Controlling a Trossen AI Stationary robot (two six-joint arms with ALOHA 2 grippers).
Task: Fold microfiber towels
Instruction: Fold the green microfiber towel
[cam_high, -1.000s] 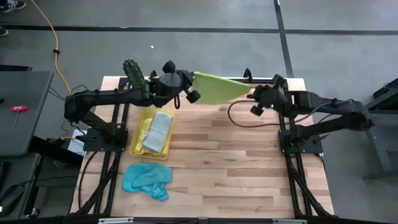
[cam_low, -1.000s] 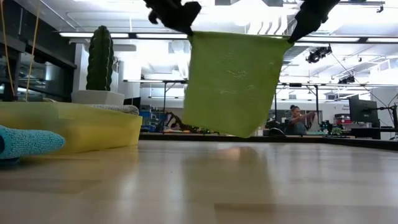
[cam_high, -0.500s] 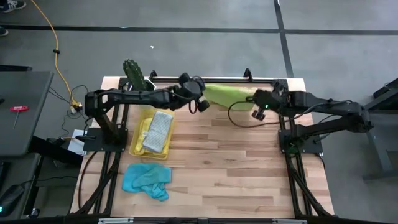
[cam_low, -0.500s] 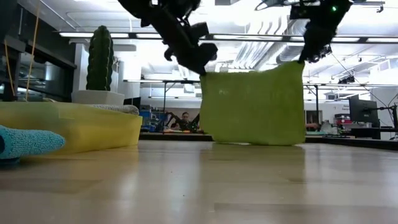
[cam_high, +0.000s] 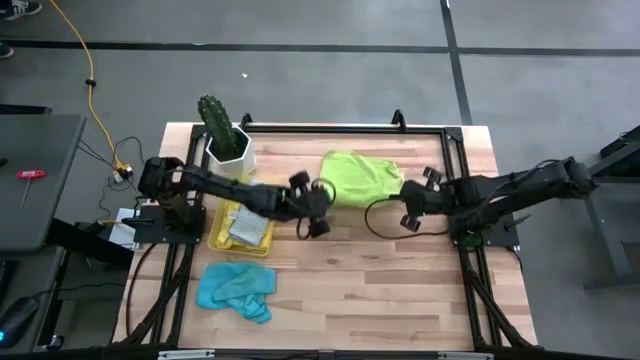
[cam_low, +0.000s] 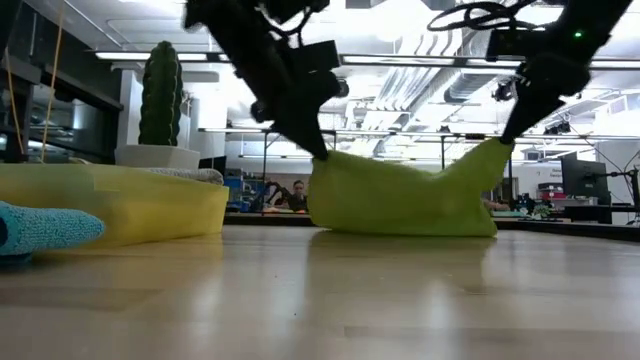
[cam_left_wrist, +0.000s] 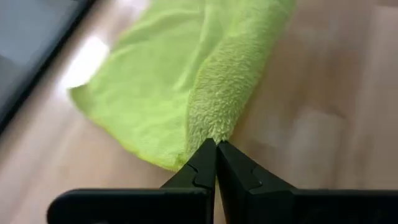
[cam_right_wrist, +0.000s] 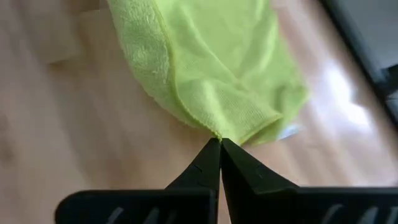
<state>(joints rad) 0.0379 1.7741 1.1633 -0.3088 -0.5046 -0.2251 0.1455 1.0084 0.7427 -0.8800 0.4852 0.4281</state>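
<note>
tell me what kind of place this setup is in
Probably a robotics lab or workshop. The wooden table stands on a bare concrete floor with a yellow cable trailing across it, and the low view shows workbenches and ceiling strip lights behind.

Grey concrete floor with dark seam lines around the wooden table; yellow cable runs across it far left. Grey side desk left. Low view: ceiling strip lights, workbenches, seated person far back.

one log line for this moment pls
left tool: shut on lime green microfiber towel corner | right tool: shut on other corner | towel: draped onto wooden table
</note>
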